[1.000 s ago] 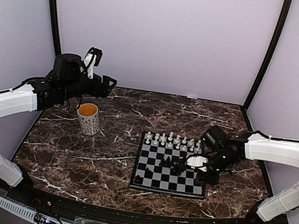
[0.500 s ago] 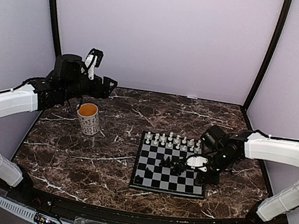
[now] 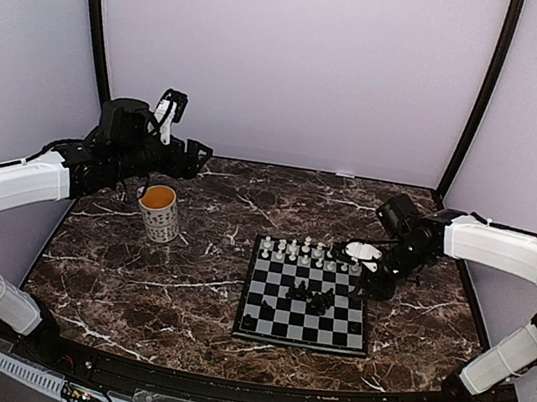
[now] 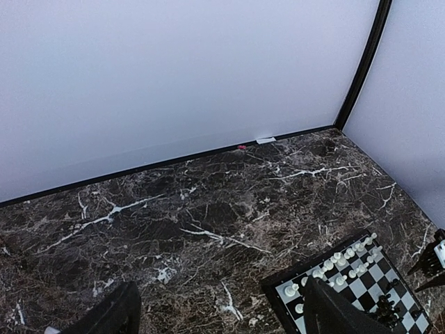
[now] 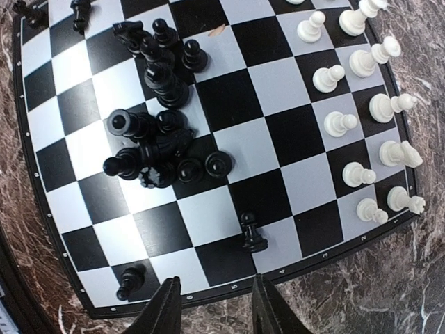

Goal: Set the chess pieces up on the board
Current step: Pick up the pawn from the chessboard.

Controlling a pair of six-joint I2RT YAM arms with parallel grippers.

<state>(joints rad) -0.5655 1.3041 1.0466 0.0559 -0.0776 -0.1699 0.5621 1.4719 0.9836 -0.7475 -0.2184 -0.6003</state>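
Right tool [image 5: 214, 285]: fingers parted, nothing between them. It hangs low over the right-hand rim of the board [image 5: 274, 83].

Left tool [image 4: 221, 289]: fingers spread wide, empty. It is held high above the mug [image 3: 159, 212] at the far left of the counter [image 3: 135, 282], well apart from the board.

Board: lies flat on the counter, right of centre, in front of the right arm.

White pieces [image 5: 361, 125]: standing in two rows along the far edge of the board. They look placed.

Black pieces [image 5: 156, 139]: most are bunched in a heap around the middle squares, touching one another. Some stand and some are tipped over. I cannot tell which way each fallen one lies.

Strays:
- One black pawn [image 5: 252, 233] lies tipped over, alone, just beyond the right tool's fingertips.
- A second one [image 5: 131, 280] stands near the board's corner on that same side.
- A couple more stand at the near left corner.

Key relation: from the right tool, the heap lies inward over the board, to the tool's left and a little toward the arm bases in the overhead view. In the wrist view that is ahead and to the upper left. The lone pawn lies between tool and heap, nearly in line with the gap between the fingers.

Judgement: the right arm is much the nearer one and the natural arm for the next pick. Black's side is largely unset, so the task is perhaps half done. The heap is tight, so closing on one piece risks knocking its neighbours. An upright piece at the heap's edge looks the easier grab.
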